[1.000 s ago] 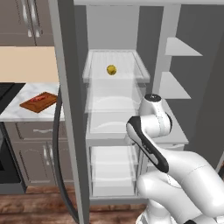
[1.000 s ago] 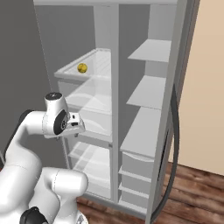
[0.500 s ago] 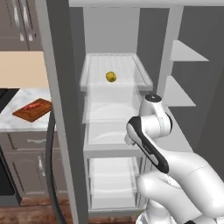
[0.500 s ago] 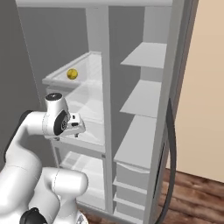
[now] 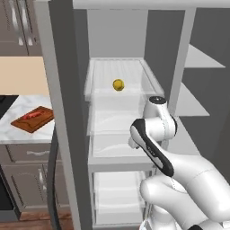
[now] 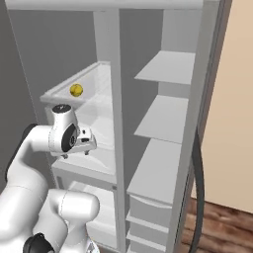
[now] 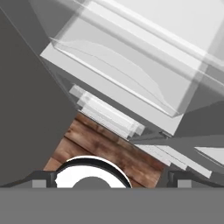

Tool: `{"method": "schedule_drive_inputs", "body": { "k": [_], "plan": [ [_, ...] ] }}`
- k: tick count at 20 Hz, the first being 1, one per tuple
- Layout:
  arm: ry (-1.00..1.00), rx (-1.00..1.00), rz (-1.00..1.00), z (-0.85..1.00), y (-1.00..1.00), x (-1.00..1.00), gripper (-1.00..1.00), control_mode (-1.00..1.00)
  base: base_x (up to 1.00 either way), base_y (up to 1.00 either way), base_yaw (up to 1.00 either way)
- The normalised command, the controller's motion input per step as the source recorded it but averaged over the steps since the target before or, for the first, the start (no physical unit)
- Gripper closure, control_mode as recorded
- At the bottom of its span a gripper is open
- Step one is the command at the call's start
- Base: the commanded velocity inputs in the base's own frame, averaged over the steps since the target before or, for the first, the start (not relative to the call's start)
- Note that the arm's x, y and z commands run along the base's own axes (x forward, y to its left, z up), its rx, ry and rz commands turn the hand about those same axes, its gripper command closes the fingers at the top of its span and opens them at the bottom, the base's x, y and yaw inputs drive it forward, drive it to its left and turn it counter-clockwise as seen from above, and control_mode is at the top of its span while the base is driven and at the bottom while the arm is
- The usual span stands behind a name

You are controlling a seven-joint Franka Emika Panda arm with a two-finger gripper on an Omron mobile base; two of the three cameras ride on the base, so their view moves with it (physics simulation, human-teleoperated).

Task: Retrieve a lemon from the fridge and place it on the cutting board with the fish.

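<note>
The fridge (image 5: pixel 63 90) stands open, showing clear shelves and drawers. The lemon (image 5: pixel 118 84) lies on the upper clear shelf of the left compartment, and is the small yellow lemon (image 6: pixel 76 90) seen from the right. My gripper (image 6: pixel 76 154) hangs in front of the shelf below the lemon, pointing down and apart from it. Its jaws are open and hold nothing; the fingertips (image 7: pixel 43 178) stand wide apart over clear drawers. On the marble counter to the left lies the cutting board (image 5: pixel 33 119) with the red fish (image 5: pixel 32 115) on it.
The fridge's central divider (image 6: pixel 113 79) splits it, with white shelves (image 6: pixel 165 66) in the right compartment. Dark door handles hang at the left (image 5: pixel 54 179) and the right (image 6: pixel 198 188). Brown-grey cabinets (image 5: pixel 18 27) are above the counter, drawers (image 5: pixel 27 155) below. The floor (image 7: pixel 109 148) is wooden.
The whole picture has shifted and the fridge looms larger: the base has driven closer. The lemon stays on its shelf and the arm keeps its pose.
</note>
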Motion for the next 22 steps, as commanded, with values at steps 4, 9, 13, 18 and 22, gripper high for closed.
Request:
{"method": "schedule_drive_inputs", "body": {
  "k": [4, 9, 13, 18, 22],
  "plan": [
    [0.0, 0.0, 0.0, 0.0, 0.0, 0.0, -1.0, 1.0, 0.34, 0.41, 0.0],
    [0.0, 0.0, 0.0, 0.0, 0.0, 0.0, -1.0, 1.0, 0.33, 0.33, 0.0],
    [0.0, 0.0, 0.0, 0.0, 0.0, 0.0, -1.0, 1.0, 0.45, 0.02, 0.0],
    [0.0, 0.0, 0.0, 0.0, 0.0, 0.0, -1.0, 1.0, 0.39, 0.0, 0.0],
    [0.0, 0.0, 0.0, 0.0, 0.0, 0.0, -1.0, 1.0, 0.08, 0.0, 0.0]
  ]
}}
